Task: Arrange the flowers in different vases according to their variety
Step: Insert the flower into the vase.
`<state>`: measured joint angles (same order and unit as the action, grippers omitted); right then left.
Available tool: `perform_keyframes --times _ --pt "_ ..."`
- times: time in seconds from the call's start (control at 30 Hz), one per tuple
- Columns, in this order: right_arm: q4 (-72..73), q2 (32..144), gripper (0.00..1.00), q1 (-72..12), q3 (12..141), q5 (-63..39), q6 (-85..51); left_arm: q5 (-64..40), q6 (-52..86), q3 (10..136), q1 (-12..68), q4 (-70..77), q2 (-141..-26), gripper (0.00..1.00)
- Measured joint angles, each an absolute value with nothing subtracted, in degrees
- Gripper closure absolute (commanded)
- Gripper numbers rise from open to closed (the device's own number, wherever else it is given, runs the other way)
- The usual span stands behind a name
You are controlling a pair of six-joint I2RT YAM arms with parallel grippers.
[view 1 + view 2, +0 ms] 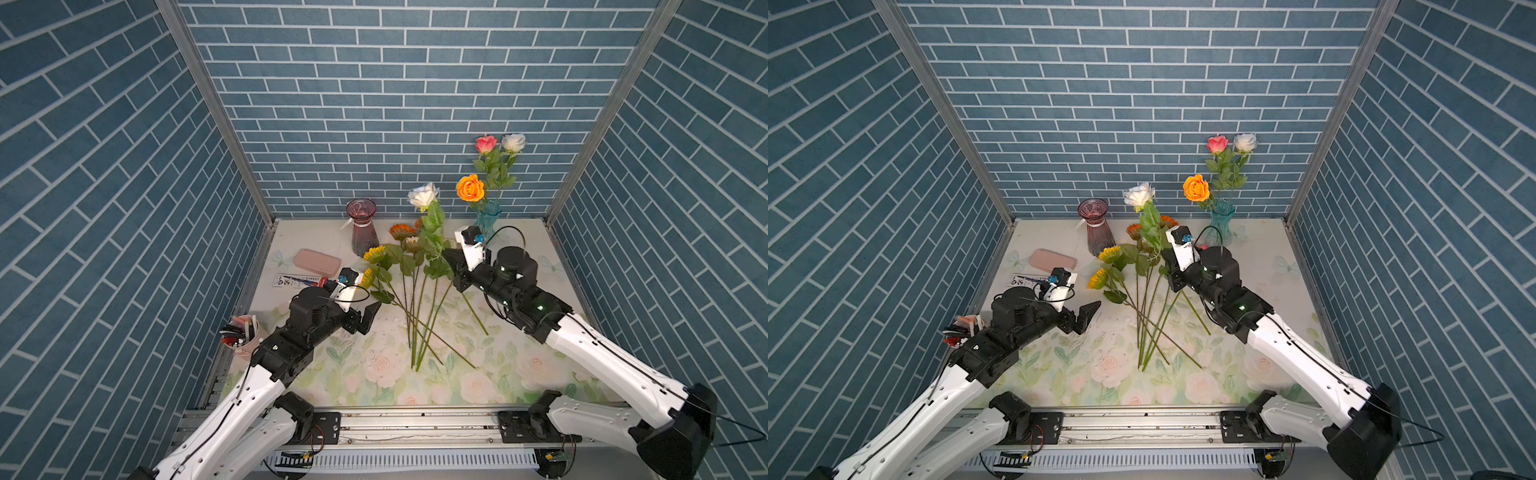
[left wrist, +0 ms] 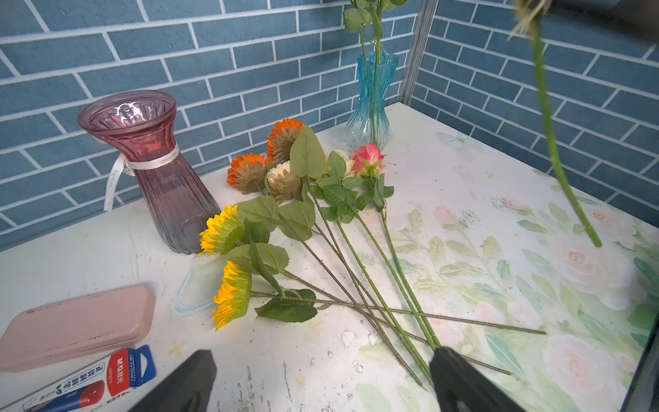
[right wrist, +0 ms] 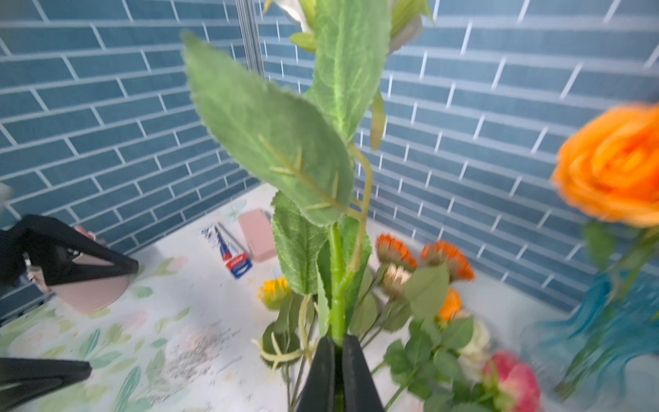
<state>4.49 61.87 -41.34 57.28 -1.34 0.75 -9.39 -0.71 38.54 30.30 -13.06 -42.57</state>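
My right gripper is shut on the green stem of a white rose, held upright above the table. The aqua vase at the back right holds an orange rose, a pink rose and a white rose. The purple vase stands with nothing in it at the back left. Between them lies a pile of flowers: yellow sunflowers, orange and cream heads, and a pink rose. My left gripper is open, just left of the stem ends.
A pink case and a small printed box lie near the left wall. A cup of pens stands at the left edge beside my left arm. Blue brick walls close in three sides.
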Motion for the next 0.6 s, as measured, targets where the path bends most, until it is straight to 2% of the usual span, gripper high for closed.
perform_keyframes --times 0.13,0.23,0.6 --pt "15.44 57.43 1.00 -41.34 57.32 5.19 8.16 -9.80 -0.75 38.50 30.30 -12.95 -42.48 0.00" --pt "23.64 58.24 1.00 -40.05 58.28 7.77 14.83 -10.13 -0.80 38.50 30.30 -12.97 -42.48 0.00" --pt "40.27 78.50 1.00 -21.02 75.31 2.07 16.32 -10.13 -0.95 37.87 30.30 -12.67 -41.60 0.00"
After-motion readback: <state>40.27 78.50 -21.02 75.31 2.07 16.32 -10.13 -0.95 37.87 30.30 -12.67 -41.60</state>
